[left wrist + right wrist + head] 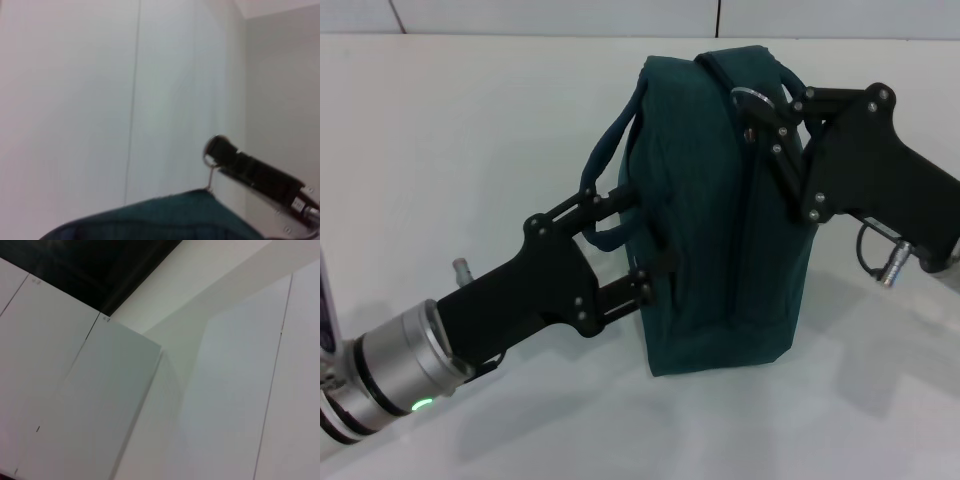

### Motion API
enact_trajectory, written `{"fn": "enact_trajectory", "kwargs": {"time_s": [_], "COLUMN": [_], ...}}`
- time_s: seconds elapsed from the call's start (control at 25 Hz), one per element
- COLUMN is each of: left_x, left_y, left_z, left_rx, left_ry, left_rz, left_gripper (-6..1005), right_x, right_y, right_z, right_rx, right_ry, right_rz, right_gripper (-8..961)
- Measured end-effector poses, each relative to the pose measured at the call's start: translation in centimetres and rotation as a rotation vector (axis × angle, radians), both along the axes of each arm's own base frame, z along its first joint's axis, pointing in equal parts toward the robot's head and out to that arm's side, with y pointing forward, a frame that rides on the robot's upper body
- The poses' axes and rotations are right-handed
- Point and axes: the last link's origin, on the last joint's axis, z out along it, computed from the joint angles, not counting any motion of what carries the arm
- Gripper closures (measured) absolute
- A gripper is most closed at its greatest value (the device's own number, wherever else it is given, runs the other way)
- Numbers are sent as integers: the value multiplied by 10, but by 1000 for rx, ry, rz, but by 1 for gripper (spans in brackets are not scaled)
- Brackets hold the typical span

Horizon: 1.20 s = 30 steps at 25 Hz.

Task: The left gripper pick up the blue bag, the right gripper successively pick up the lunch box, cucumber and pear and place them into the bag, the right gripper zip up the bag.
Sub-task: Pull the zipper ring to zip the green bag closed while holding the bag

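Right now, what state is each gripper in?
Left gripper: partly open at the blue bag's handle.
Right gripper: shut on the bag's silver ring pull.

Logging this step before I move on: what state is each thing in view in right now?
blue bag: upright on the table, zipper looks closed along the visible side.
silver ring pull: at the bag's top, between the right gripper's fingertips.
left gripper: against the bag's side at its handle, partly open.
right gripper: at the bag's top, shut on the ring pull.
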Motion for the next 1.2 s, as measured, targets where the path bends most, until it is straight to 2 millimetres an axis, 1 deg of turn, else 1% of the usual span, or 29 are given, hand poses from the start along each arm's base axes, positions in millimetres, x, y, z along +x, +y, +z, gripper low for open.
{"fn": "enact_trajectory", "kwargs": {"time_s": [0.12, 0.24, 0.36, 0.48, 0.6, 0.76, 0.88, 1.08, 1.2], "left_x": [2, -1, -9, -17, -24, -34, -39, -39, -37], "left_y": [2, 5, 9, 8, 3, -6, -9, -13, -17], "left_z": [1, 8, 21, 34, 44, 50, 54, 58, 55], "left_rx": [-10, 22, 97, 132, 130, 145, 158, 121, 70], "left_ry": [-14, -29, -44, -57, -69, -72, -86, -124, -135], "left_rz": [-7, 21, 63, 88, 106, 145, 174, 184, 166], "left_gripper": [380, 316, 257, 199, 204, 211, 213, 213, 213], "right_x": [-4, -11, -16, -22, -30, -43, -53, -61, -64], "right_y": [0, 1, 2, 1, 2, 7, 10, 16, 19], "right_z": [-7, -15, -23, -27, -29, -30, -29, -26, -27], "right_rx": [27, 51, 64, 78, 91, 103, 108, 137, 142], "right_ry": [-14, -45, -82, -95, -82, -61, -40, -24, -27], "right_rz": [-1, 0, 16, 38, 46, 56, 64, 47, 49], "right_gripper": [943, 943, 943, 943, 943, 942, 942, 942, 942]}}
